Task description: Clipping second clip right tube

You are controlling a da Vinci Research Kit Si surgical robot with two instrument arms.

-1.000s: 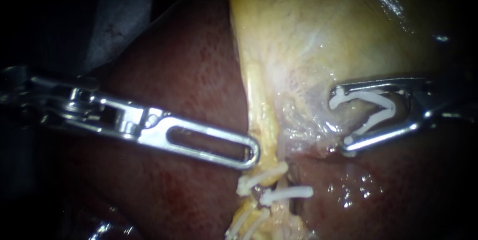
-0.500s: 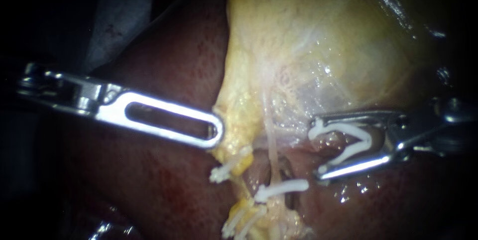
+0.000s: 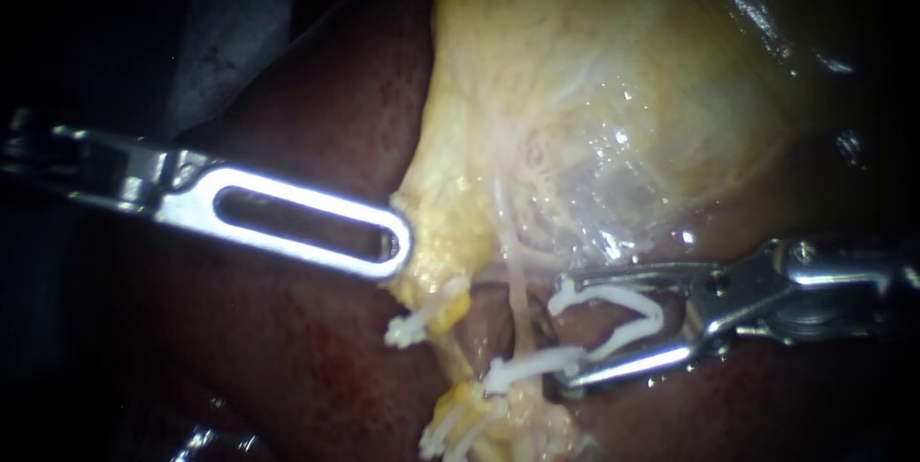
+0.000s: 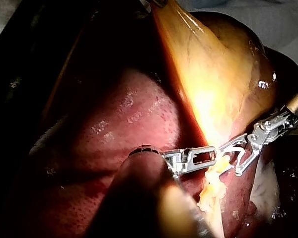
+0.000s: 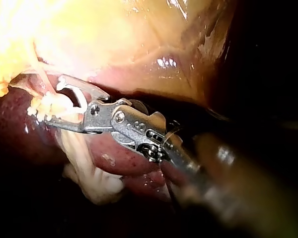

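right instrument [image 5: 57, 101] | jaws standing apart, gripping an open white clip [image 5: 78, 96] | pale tube [image 5: 39, 69] lying at jaws' mouth | gallbladder [image 5: 114, 34] glistening beyond | liver [image 5: 114, 161] lying under instrument

Left instrument [image 3: 398, 251]: the lower half of its claw is hidden under the top half, right where it pinches the yellow tissue [image 3: 436, 265]. Both shafts run off the sides of the endoscope view, and each one's just a blur in its own wrist view. Honestly can't tell what's inside the open clip [image 3: 613, 297] that the right instrument [image 3: 563, 333] holds in its claw. The bottom clips [image 3: 460, 428] are cut off by the edge.
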